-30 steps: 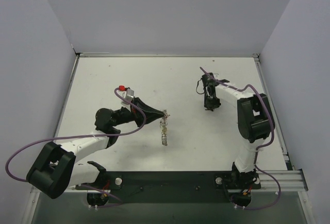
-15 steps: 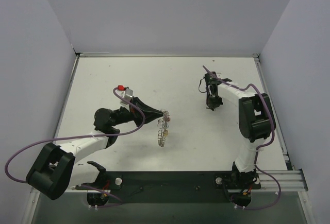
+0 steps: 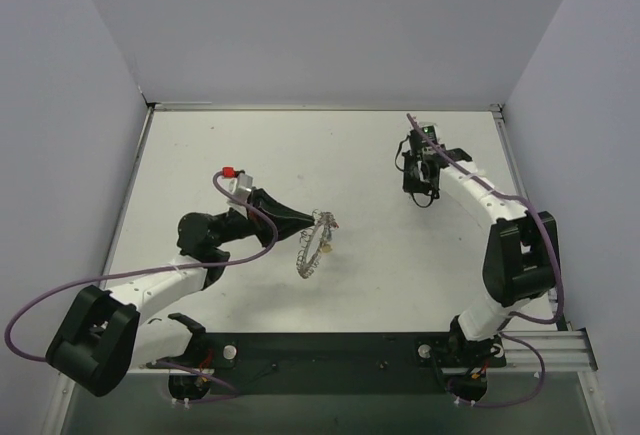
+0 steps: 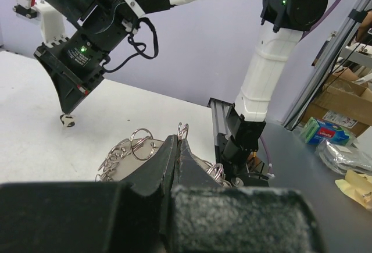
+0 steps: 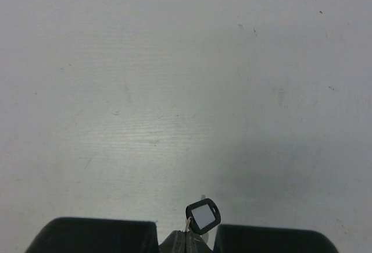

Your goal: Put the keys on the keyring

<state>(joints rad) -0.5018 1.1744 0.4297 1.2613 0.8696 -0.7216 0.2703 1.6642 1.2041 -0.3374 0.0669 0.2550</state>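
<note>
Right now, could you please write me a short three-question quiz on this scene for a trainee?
1. True or false: the left gripper is shut on the keyring.
2. What does the right gripper pinch? A) a small key with a dark-rimmed head; B) the keyring; C) nothing.
3. Short answer: does the key touch the keyring in the top view?

Key: 1. True. 2. A. 3. No, they are well apart, each in its own gripper.
</note>
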